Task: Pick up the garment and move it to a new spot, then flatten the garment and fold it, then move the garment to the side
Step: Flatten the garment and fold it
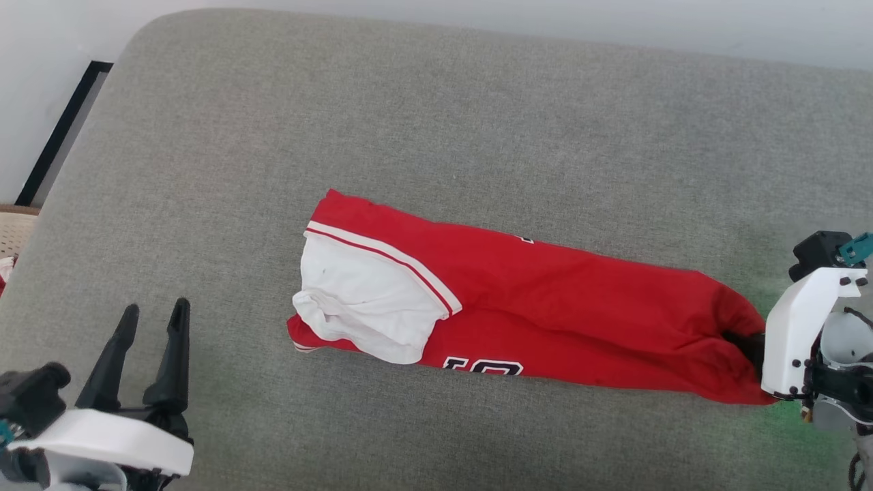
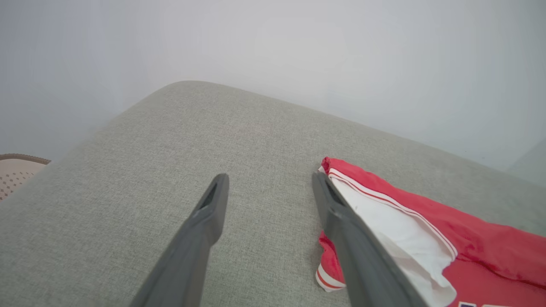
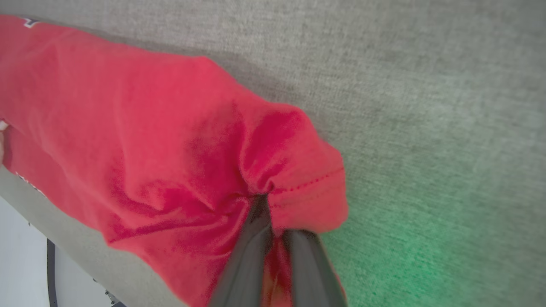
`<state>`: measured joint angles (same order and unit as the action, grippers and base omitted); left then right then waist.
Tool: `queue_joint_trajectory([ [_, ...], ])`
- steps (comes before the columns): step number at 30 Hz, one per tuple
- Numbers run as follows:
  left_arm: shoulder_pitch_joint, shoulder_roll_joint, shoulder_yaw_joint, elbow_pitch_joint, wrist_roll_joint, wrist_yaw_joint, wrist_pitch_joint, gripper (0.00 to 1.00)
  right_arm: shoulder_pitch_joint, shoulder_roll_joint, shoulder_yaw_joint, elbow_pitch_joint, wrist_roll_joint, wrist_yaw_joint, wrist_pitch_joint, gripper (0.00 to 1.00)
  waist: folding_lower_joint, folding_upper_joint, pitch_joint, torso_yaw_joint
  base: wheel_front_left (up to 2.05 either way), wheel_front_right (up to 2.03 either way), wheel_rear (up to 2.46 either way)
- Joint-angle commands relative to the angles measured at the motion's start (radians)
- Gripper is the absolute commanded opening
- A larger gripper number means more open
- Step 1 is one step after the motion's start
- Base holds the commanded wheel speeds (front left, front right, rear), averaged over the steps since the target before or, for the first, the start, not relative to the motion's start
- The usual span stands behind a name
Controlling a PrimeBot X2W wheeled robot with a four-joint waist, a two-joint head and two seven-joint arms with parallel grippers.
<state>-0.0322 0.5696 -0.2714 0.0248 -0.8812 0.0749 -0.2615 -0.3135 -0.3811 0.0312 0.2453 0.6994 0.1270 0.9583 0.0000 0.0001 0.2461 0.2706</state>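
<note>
The garment [image 1: 545,307], a red jersey with a white sleeve and black numerals, lies folded into a long strip across the grey cushion [image 1: 409,123]. My right gripper [image 1: 747,344] is at the strip's right end, shut on the bunched red hem [image 3: 298,179]; the right wrist view shows cloth puckered between the two dark fingers [image 3: 251,256]. My left gripper [image 1: 153,317] hovers open at the lower left, well left of the white sleeve [image 1: 361,300]. In the left wrist view the open left gripper [image 2: 269,181] has its right finger [image 2: 341,221] beside the sleeve end of the garment [image 2: 426,230], apart from it.
The cushion's rounded far edge meets a pale wall [image 1: 477,20]. A woven beige basket [image 1: 13,232] sits off the cushion's left side. A dark strip [image 1: 61,129] runs along the floor at the upper left. Green light tints the cushion [image 3: 426,256] near my right gripper.
</note>
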Motion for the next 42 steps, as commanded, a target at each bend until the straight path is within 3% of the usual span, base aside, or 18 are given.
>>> queue_joint_trajectory([
  [1, 0.021, -0.016, 0.024, 0.004, 0.024, -0.015, -0.004, 1.0, 0.011, 0.002, 0.017, 0.005, 0.012, 0.006, 0.001, 0.0, 0.0, -0.0001, -0.009, -0.002, 0.0, 0.0, 0.0],
  [8, 0.086, -0.101, 0.127, 0.018, 0.097, -0.074, -0.004, 1.0, 0.015, -0.089, -0.07, -0.022, 0.009, 0.004, -0.016, 0.0, 0.0, -0.0001, -0.04, -0.028, 0.0, 0.0, 0.0],
  [16, 0.095, -0.169, 0.17, 0.051, 0.146, -0.121, -0.004, 1.0, 0.006, -0.201, -0.209, 0.07, -0.061, 0.003, -0.003, 0.0, 0.0, -0.0001, -0.053, -0.049, 0.0, 0.0, 0.0],
  [21, 0.095, -0.192, 0.181, 0.072, 0.158, -0.145, -0.004, 1.0, -0.012, -0.221, -0.244, 0.125, -0.108, 0.003, -0.001, 0.0, 0.0, -0.0001, -0.06, -0.062, 0.0, 0.0, 0.0],
  [25, 0.099, -0.206, 0.19, 0.088, 0.167, -0.157, -0.004, 1.0, -0.017, -0.195, -0.236, 0.112, -0.097, 0.003, 0.022, 0.0, 0.0, -0.0001, -0.073, -0.07, 0.0, 0.0, 0.0],
  [31, 0.106, -0.21, 0.187, 0.099, 0.174, -0.165, -0.004, 1.0, 0.038, -0.135, -0.16, -0.079, -0.054, 0.003, 0.064, 0.0, 0.0, -0.0001, -0.089, -0.068, 0.0, 0.0, 0.0],
  [37, 0.092, -0.214, 0.169, 0.1, 0.166, -0.17, 0.003, 1.0, 0.044, -0.048, -0.027, -0.265, -0.061, 0.003, 0.098, 0.0, 0.0, -0.0001, -0.093, -0.041, 0.0, 0.0, 0.0],
  [42, 0.066, -0.224, 0.148, 0.107, 0.161, -0.175, 0.012, 1.0, -0.016, 0.034, 0.088, -0.291, -0.082, 0.003, 0.078, 0.0, 0.0, -0.0001, -0.091, 0.0, 0.0, 0.0, 0.0],
])
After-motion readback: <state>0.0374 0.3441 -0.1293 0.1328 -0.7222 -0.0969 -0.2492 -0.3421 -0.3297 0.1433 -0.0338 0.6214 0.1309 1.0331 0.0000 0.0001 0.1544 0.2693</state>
